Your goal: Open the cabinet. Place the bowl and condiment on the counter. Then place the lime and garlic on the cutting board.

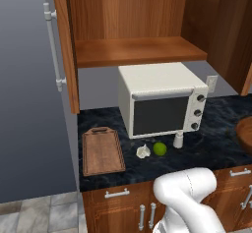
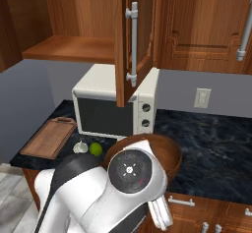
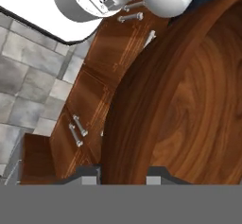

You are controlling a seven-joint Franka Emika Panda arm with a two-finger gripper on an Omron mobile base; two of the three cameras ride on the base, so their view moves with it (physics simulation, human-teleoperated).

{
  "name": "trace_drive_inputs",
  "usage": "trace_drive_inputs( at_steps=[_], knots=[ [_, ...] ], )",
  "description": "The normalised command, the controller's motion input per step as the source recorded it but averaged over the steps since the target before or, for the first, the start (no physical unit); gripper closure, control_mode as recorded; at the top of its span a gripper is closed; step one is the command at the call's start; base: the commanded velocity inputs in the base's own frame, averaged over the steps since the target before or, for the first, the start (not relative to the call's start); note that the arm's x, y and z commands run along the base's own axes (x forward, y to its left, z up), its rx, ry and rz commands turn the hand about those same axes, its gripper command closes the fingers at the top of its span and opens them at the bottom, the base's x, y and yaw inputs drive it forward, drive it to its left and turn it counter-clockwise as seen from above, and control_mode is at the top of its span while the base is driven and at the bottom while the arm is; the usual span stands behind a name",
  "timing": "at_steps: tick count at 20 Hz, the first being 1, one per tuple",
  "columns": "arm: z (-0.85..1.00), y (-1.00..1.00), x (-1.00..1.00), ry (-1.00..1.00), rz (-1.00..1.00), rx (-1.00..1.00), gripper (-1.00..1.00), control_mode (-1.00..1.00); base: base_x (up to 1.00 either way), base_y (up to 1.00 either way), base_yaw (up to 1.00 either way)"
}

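The cabinet stands open, with its doors swung out and its shelves bare. In the hand view my gripper is shut on the rim of the dark wooden bowl. The bowl is at the front edge of the black counter; I cannot tell whether it rests on it. The white condiment stands upright on the counter before the oven. Beside it lie the lime and the garlic. The cutting board lies bare at the counter's left end.
A white toaster oven sits under the open cabinet against the wall. A closed wall cabinet hangs to the right, with a wall outlet below it. Base cabinet drawers and tiled floor lie below the bowl.
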Motion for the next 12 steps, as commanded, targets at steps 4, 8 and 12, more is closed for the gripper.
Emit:
trace_drive_inputs(
  at_steps=[4,8,12],
  knots=[
    [-0.28,-0.18,0.47,-0.1,0.15,0.0,1.0,-1.0,0.0,0.0,0.0],
    [-0.56,0.0,0.73,0.0,0.07,0.0,1.0,-1.0,0.0,0.0,0.0],
    [-0.61,0.0,0.68,0.0,0.02,0.0,1.0,-1.0,0.0,0.0,0.0]
  ],
)
